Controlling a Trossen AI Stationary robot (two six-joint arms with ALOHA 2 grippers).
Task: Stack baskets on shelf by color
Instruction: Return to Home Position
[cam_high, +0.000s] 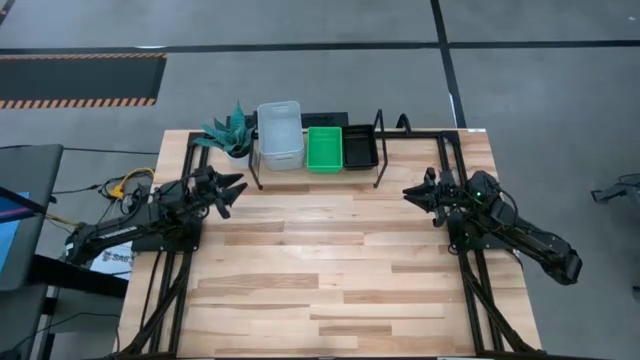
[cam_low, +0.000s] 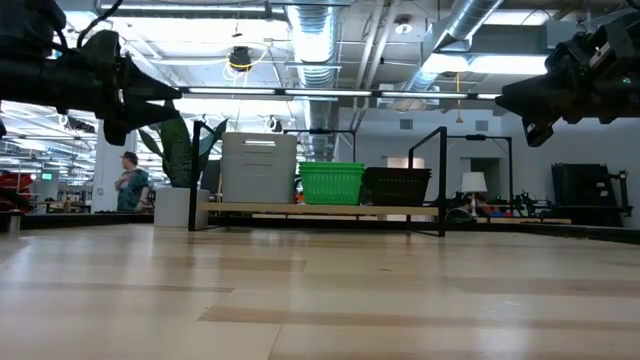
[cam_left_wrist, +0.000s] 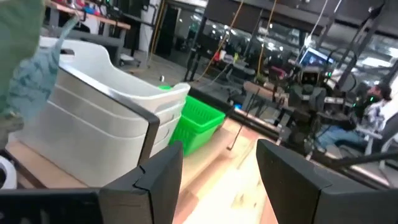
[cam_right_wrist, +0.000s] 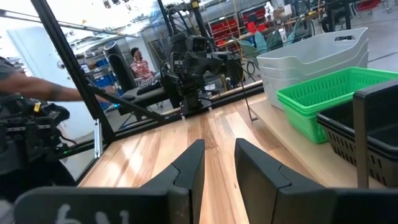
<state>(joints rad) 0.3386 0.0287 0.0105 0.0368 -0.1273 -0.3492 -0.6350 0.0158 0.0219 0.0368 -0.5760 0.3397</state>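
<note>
The left hand (cam_high: 228, 190) hangs above the worktop (cam_high: 330, 270) at centre-left of the high view. Its fingers are about half open with nothing between them. The right hand (cam_high: 412, 192) mirrors it at centre-right, its fingers parted by a narrower gap and likewise empty.

Both point inward and slightly toward the top of the frame, where the shelf (cam_high: 379, 150) sits at upper centre, its long axis running left to right. On it the grey-white baskets (cam_high: 280, 135) stand at the left, the green baskets (cam_high: 324, 148) in the middle and the black baskets (cam_high: 359, 150) at the right (each colour in its own stack, as far as the low view shows).

The left hand is nearer the grey-white stack and the right hand nearer the black. Neither touches the shelf or a basket. Since everything lies up-frame of the hands, a retreat down-frame and outward looks unobstructed.
</note>
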